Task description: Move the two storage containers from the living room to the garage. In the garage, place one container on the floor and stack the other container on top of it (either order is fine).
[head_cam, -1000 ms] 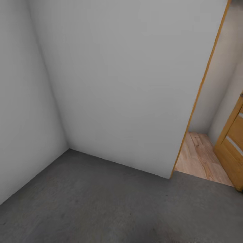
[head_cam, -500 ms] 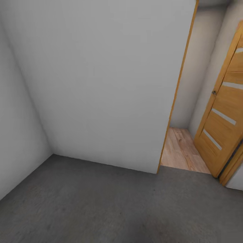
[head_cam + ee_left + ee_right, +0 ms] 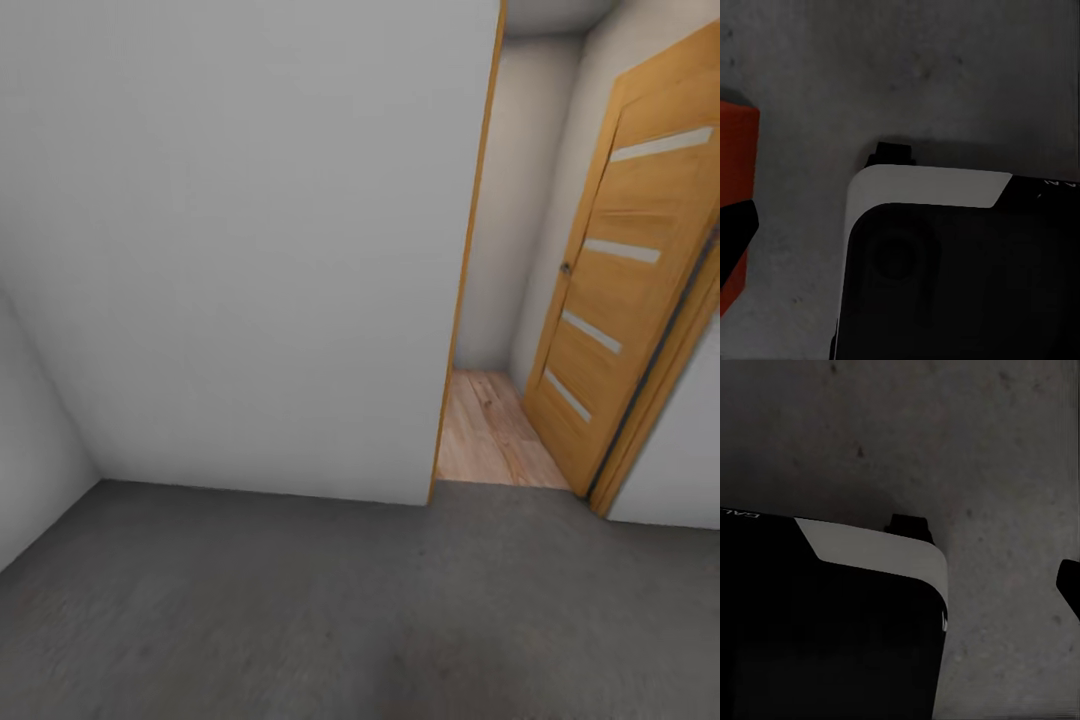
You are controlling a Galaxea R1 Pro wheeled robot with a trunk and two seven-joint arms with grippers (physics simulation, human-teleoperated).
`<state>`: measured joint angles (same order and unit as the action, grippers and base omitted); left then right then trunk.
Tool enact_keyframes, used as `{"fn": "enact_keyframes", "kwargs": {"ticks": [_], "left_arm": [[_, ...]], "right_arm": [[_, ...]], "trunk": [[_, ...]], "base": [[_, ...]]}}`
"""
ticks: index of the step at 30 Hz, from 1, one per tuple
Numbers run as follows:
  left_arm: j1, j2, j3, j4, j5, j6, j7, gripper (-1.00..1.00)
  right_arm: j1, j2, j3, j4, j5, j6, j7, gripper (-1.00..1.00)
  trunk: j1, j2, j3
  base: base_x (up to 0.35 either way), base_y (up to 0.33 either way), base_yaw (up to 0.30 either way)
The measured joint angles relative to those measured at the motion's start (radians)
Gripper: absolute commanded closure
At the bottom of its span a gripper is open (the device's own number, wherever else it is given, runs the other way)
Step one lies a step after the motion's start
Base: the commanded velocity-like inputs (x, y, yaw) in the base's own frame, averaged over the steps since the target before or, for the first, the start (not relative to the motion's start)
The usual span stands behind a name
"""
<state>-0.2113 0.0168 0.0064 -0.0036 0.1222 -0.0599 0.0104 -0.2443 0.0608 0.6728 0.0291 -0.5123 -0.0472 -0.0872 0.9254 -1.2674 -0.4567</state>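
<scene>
Meanwhile, the head view has swung: a second ago the doorway (image 3: 490,420) sat at the right edge of the frame, and now it stands right of centre, with the open wooden door (image 3: 625,270) showing nearly whole at the upper right. The walls have not moved; the camera has turned. The robot stands on the grey concrete floor (image 3: 300,610) of the garage, facing the plank floor (image 3: 490,440) beyond the threshold, so it is probably heading out to fetch a bin.

In the left wrist view an orange-red storage bin (image 3: 736,202) shows at the left edge of the frame, seemingly resting on the concrete beside the robot's base (image 3: 945,277). Too little of it shows to tell its long axis or heading. A dark fingertip (image 3: 736,229) crosses it; whether either pincer is wide or narrow cannot be told.
</scene>
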Motion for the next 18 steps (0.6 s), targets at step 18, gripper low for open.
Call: {"fn": "enact_keyframes", "kwargs": {"ticks": [18], "left_arm": [[0.0,0.0,0.0,0.0,0.0,0.0,0.0,-1.0]], "right_arm": [[0.0,0.0,0.0,0.0,0.0,0.0,-0.001,-1.0]], "trunk": [[0.0,0.0,0.0]], "base": [[0.0,0.0,-0.289]]}}
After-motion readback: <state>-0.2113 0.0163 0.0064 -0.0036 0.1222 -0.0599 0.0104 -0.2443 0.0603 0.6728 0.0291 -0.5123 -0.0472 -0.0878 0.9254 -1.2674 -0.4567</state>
